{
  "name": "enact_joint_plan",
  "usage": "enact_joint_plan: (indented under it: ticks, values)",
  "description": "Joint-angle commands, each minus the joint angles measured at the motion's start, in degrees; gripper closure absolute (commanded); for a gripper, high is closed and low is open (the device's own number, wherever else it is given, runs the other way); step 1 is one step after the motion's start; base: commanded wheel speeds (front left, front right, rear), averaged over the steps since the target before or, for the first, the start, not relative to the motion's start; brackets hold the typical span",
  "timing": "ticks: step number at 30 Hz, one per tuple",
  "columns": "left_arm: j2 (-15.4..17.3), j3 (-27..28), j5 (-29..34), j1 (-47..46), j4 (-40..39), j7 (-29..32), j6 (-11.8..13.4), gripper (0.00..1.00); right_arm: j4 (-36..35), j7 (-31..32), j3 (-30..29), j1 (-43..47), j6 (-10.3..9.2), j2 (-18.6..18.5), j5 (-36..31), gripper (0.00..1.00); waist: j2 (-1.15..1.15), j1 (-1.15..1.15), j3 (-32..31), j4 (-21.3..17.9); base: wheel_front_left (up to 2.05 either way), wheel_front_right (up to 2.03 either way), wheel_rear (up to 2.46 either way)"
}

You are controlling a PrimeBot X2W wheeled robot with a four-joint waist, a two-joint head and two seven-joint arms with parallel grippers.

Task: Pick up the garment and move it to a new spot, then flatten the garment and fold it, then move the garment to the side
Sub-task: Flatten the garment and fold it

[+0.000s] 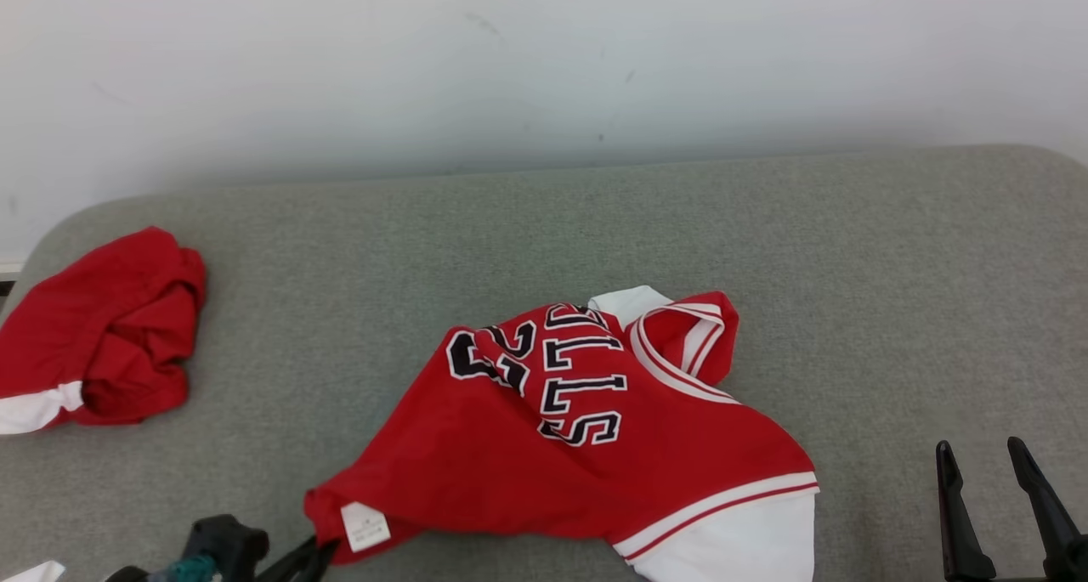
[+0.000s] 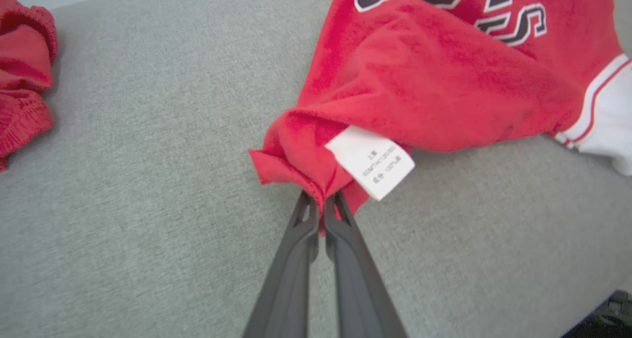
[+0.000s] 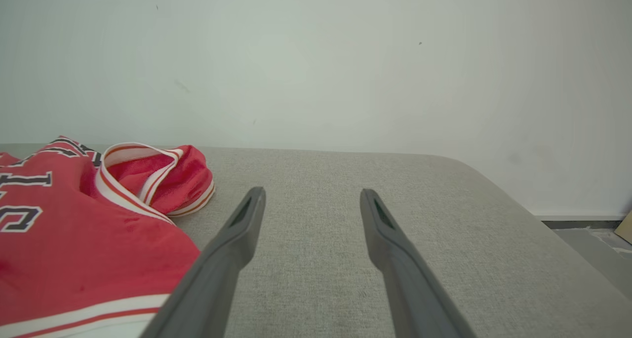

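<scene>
A red jersey with black-and-white lettering and white trim lies crumpled in the middle of the grey cushioned surface. My left gripper is shut on the jersey's lower-left corner, just beside a white care label; in the head view that gripper sits at the bottom edge under the same corner. My right gripper stands open at the lower right, clear of the cloth. Its fingers point over bare cushion, with the jersey's collar to their left.
A second red garment with a white band lies bunched at the left end of the surface, also seen as red cloth in the left wrist view. A white wall rises behind. The cushion's right end rounds off toward the floor.
</scene>
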Motion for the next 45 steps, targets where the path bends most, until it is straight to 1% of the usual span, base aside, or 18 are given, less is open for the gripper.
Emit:
enact_joint_plan:
  ticks: [1,3,6,9,12,16,20,22,23,26,27,28,29,30,34,39,42,45]
  values:
    - [3.1,-1.5,2.7,-0.4,-2.6,1.5,-1.3,1.00,0.1,0.0,-0.2,0.4,-0.10,0.1,0.3,0.00,0.00,0.00,-0.6,0.7,0.00,0.00,0.00]
    - [7.5,-3.8,6.7,-0.2,-5.7,4.0,-2.5,1.00,0.0,0.0,-0.1,0.6,-0.10,0.1,0.3,0.00,0.00,0.00,-0.8,1.2,0.00,0.00,0.00]
    - [11.3,-6.9,10.7,0.7,-8.1,6.3,-4.2,1.00,-0.2,0.0,-0.1,0.4,-0.10,0.1,0.3,0.00,0.00,0.00,-0.6,1.6,0.00,0.00,0.00]
    - [12.3,-8.2,13.6,0.5,-7.3,4.9,-4.6,1.00,-0.2,0.0,-0.2,0.3,-0.10,0.2,0.3,0.00,0.00,0.00,-0.5,1.9,0.00,0.00,0.00]
    - [10.6,-8.3,15.2,-0.3,-4.5,1.1,-4.3,1.00,0.2,0.0,-0.1,0.6,-0.10,0.2,0.2,0.00,0.00,0.00,-0.5,2.2,0.00,0.00,0.00]
    - [8.1,-8.4,15.2,-0.8,1.2,-2.4,-4.2,1.00,0.5,0.0,0.1,0.3,-0.10,0.2,0.2,0.00,0.00,0.00,-0.7,2.3,0.00,0.00,0.00]
    - [5.9,-7.2,14.7,-2.2,7.2,-4.6,-2.8,1.00,0.8,0.0,0.4,-0.2,-0.10,-0.1,0.2,0.00,0.00,0.00,-0.9,2.3,0.00,0.00,0.00]
    - [4.1,-5.9,13.4,-2.8,10.0,-6.1,-1.5,1.00,1.0,0.0,0.4,-0.2,-0.10,-0.2,0.2,0.00,0.00,0.00,-1.1,2.4,0.00,0.00,0.00]
    - [4.1,-5.9,13.4,-2.8,10.0,-6.1,-1.5,1.00,1.0,0.0,0.4,-0.2,-0.10,-0.2,0.2,0.00,0.00,0.00,-1.1,2.4,0.00,0.00,0.00]
    - [1.9,-4.5,12.1,-3.6,13.3,-7.8,-0.2,0.98,1.4,0.0,0.8,-0.1,-0.10,-0.4,0.1,0.00,0.00,0.00,-1.6,2.4,0.00,0.00,0.00]
    - [1.2,-4.3,11.7,-3.8,14.2,-8.2,0.1,0.75,1.5,0.0,0.9,-0.1,-0.10,-0.5,0.1,0.00,0.00,0.00,-1.7,2.4,0.00,0.00,0.00]
    - [0.6,-4.2,11.3,-3.9,15.2,-8.5,0.3,0.56,1.6,0.0,1.0,0.0,-0.10,-0.6,0.2,0.00,0.00,0.00,-1.7,2.4,0.00,0.00,0.00]
    - [0.0,-4.0,10.8,-3.9,16.1,-8.7,0.6,0.21,1.6,0.0,1.1,0.0,-0.10,-0.7,0.2,0.00,0.00,0.00,-1.9,2.3,0.00,0.00,0.00]
    - [-0.4,-3.9,10.6,-3.7,17.0,-8.7,0.8,0.00,1.7,0.0,1.1,0.0,-0.10,-0.8,0.2,0.00,0.00,0.00,-2.0,2.3,0.00,0.00,0.00]
    - [-1.0,-3.3,8.5,-2.7,20.5,-8.6,-0.4,0.00,1.9,0.0,1.1,0.4,-0.10,-1.1,0.4,0.00,0.00,0.00,-2.7,2.3,0.00,0.00,0.00]
    - [-0.1,-1.7,5.9,-1.4,22.1,-8.3,0.0,0.00,2.0,0.0,0.8,1.4,-0.10,-1.3,0.5,0.00,0.00,0.00,-3.7,2.8,0.00,0.00,0.00]
    - [0.4,0.0,4.2,-0.2,21.4,-9.7,1.3,0.00,1.8,0.0,1.1,1.4,-0.10,-1.3,0.5,0.00,0.00,0.00,-4.2,3.1,0.00,0.00,0.00]
    - [-0.4,2.9,2.8,1.2,19.3,-12.3,3.6,0.00,1.1,0.0,0.9,1.7,-0.10,-1.1,0.6,0.00,0.00,0.00,-4.6,3.3,0.00,0.00,0.00]
